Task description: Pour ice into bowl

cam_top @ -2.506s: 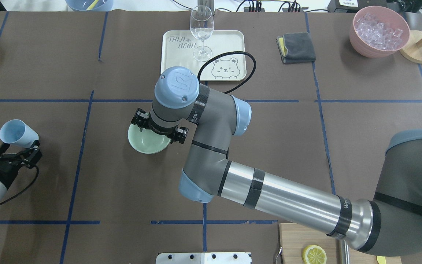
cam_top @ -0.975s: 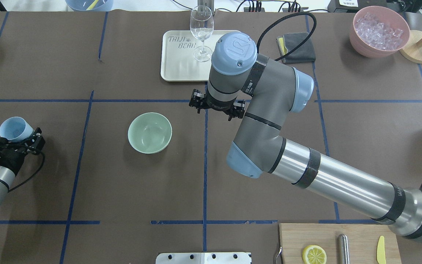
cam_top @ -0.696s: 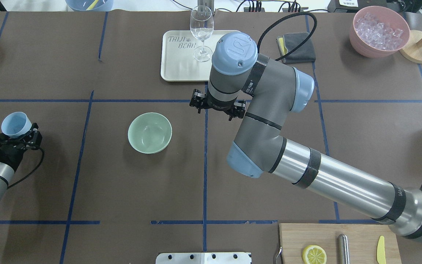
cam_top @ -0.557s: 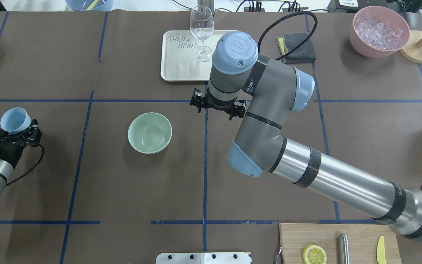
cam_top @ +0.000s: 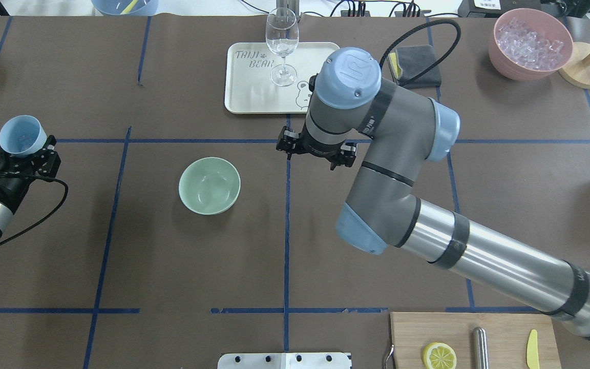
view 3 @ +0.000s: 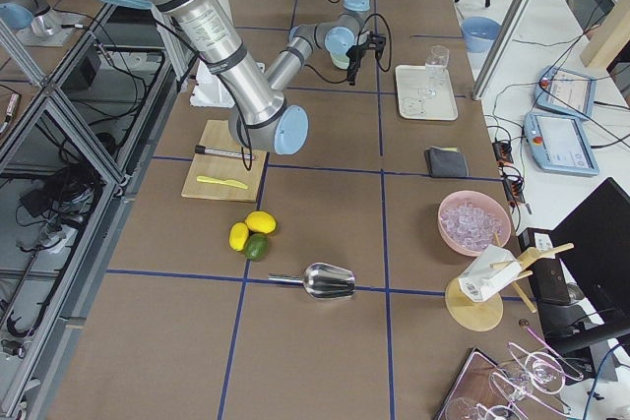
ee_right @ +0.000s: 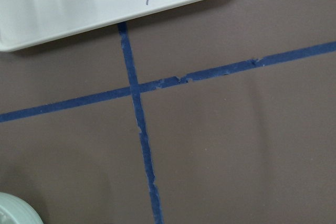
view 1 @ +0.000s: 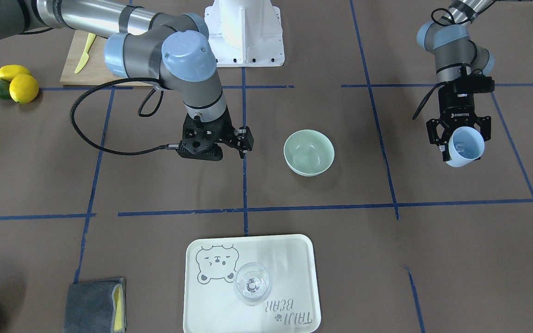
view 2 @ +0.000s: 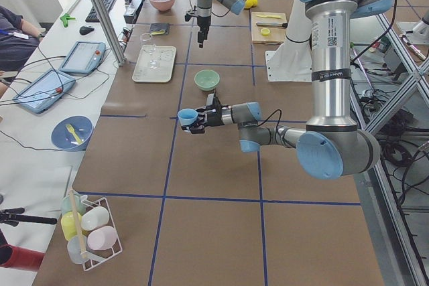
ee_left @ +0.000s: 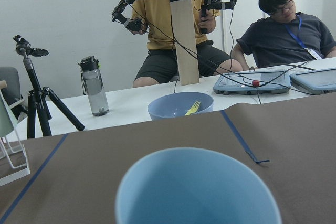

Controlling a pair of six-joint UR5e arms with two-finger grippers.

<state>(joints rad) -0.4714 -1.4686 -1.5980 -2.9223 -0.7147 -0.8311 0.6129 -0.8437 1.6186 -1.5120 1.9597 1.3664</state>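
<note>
Sage-green and glossy, the bowl [cam_top: 209, 185] stands upright on the brown table [cam_top: 172, 266]. Well off to the bowl's left, the left gripper [cam_top: 24, 149] is clamped on the light blue cup [cam_top: 22, 135], mouth up, with faint glints of ice [view 1: 463, 149] inside. Near the bowl's right, not touching it, the right gripper [view 1: 222, 147] hangs with its jaws spread.
</note>
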